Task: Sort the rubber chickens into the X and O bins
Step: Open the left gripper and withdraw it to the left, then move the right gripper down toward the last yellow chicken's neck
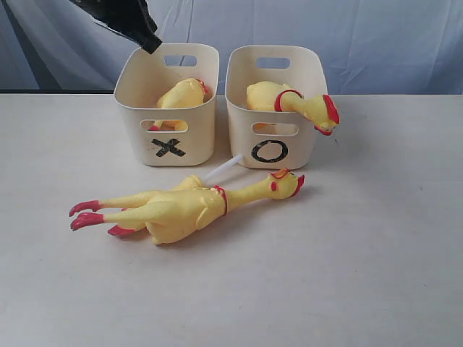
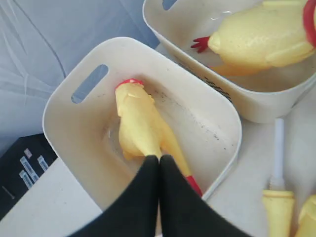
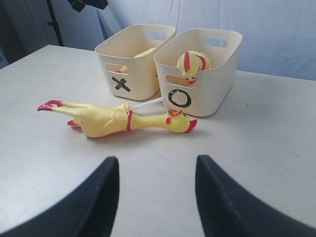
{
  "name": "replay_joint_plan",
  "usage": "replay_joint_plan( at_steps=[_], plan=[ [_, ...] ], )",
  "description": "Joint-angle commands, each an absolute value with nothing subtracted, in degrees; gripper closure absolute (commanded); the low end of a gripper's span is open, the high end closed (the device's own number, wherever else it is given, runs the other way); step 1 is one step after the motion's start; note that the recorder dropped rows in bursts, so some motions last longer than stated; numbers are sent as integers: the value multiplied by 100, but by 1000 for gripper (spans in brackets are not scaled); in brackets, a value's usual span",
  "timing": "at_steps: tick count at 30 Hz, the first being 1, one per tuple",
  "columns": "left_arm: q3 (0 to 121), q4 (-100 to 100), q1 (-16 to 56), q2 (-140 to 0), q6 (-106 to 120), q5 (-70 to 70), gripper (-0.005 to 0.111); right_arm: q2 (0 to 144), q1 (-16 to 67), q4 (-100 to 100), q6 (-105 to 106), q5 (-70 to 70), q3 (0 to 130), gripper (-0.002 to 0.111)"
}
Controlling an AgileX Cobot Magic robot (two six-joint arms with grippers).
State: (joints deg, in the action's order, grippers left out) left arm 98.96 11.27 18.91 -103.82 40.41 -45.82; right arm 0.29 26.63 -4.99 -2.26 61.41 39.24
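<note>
The X bin (image 1: 130, 79) holds a headless rubber chicken (image 1: 184, 94). To its right, the O bin (image 1: 304, 123) holds a chicken (image 1: 271, 95) whose head hangs over the rim. A long chicken (image 1: 188, 206) lies on the table in front of both bins. Behind it is a small leg piece with a white stick (image 1: 219, 170). My left gripper (image 1: 150, 45) is shut and empty above the X bin's back left corner. In the left wrist view, the left gripper (image 2: 159, 159) hovers over the headless chicken (image 2: 140, 123). My right gripper (image 3: 157, 162) is open over bare table, short of the long chicken (image 3: 113, 121).
The bins stand side by side near the back of the white table (image 1: 376, 253). A pale blue cloth backdrop (image 1: 376, 36) hangs behind them. A black box (image 2: 24, 168) sits past the table edge by the X bin (image 2: 64, 98).
</note>
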Motion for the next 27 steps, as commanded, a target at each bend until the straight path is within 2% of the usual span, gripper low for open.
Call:
replay_joint_plan(
  at_steps=[1,7,11,18,27],
  plan=[
    [9264,1152,1894,-9739,3653,-4851,106,0,2641,-729,-140,6074,3898,62],
    [7838,1138,1894,-8465,3091,-4744,106,147,2641,-1862,586,6272,3898,62],
    [6830,1287,1894,-7210,2539,-4647,106,1020,2641,-2318,1834,6413,3898,62],
    [5103,1287,1894,-4608,1793,-4485,106,2667,2641,-2348,3839,5190,3912,62],
    [4236,1342,1894,-2457,1625,-4735,106,4595,2641,-3029,5525,4521,4053,62]
  ],
)
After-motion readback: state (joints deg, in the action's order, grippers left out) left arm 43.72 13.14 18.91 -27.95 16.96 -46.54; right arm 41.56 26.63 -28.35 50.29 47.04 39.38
